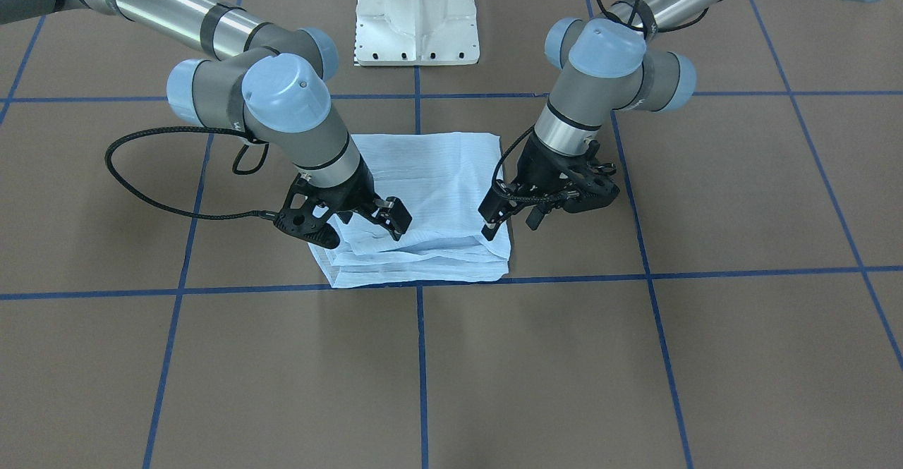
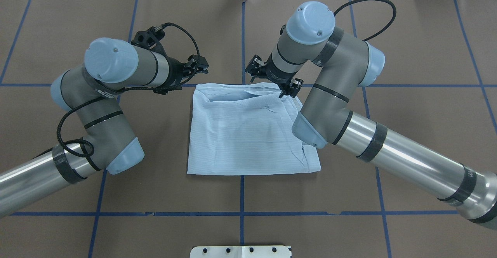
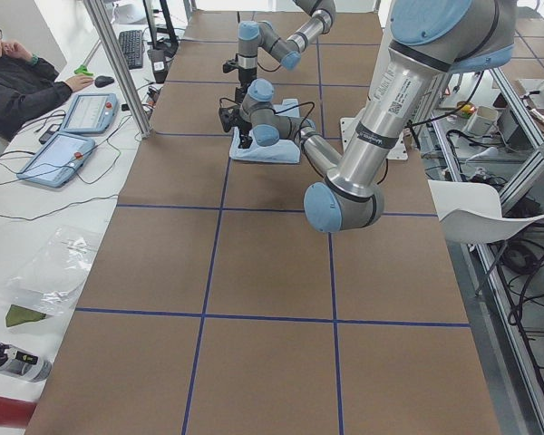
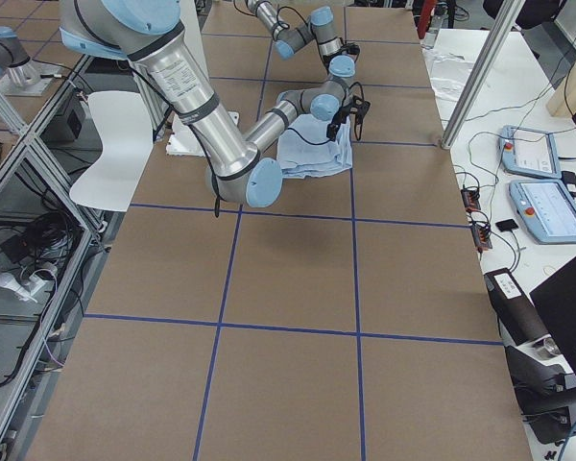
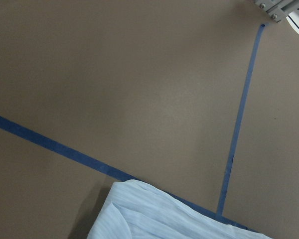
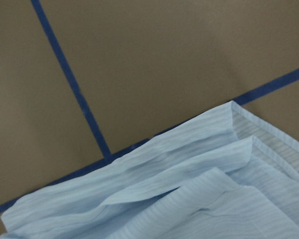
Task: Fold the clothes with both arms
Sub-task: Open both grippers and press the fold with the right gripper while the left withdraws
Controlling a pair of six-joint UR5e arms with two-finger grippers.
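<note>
The clothes are one light-blue striped shirt (image 1: 437,180), folded into a rough rectangle (image 2: 240,134) in the middle of the brown table. My right gripper (image 1: 363,228) hovers open over the shirt's edge farthest from the robot base, fingers spread wide above the top layer (image 2: 273,77). My left gripper (image 1: 509,222) stands open just off the shirt's corner on that same edge, nothing between its fingers (image 2: 197,66). The left wrist view shows only that shirt corner (image 5: 149,214) and bare table. Stacked fold edges of the shirt (image 6: 199,194) fill the lower half of the right wrist view.
Blue tape lines (image 1: 420,356) grid the brown table. The white pedestal base (image 1: 416,25) stands behind the shirt. Beside the table is a bench with control tablets (image 3: 63,154), where a person (image 3: 18,82) sits. Open table surface lies around the shirt.
</note>
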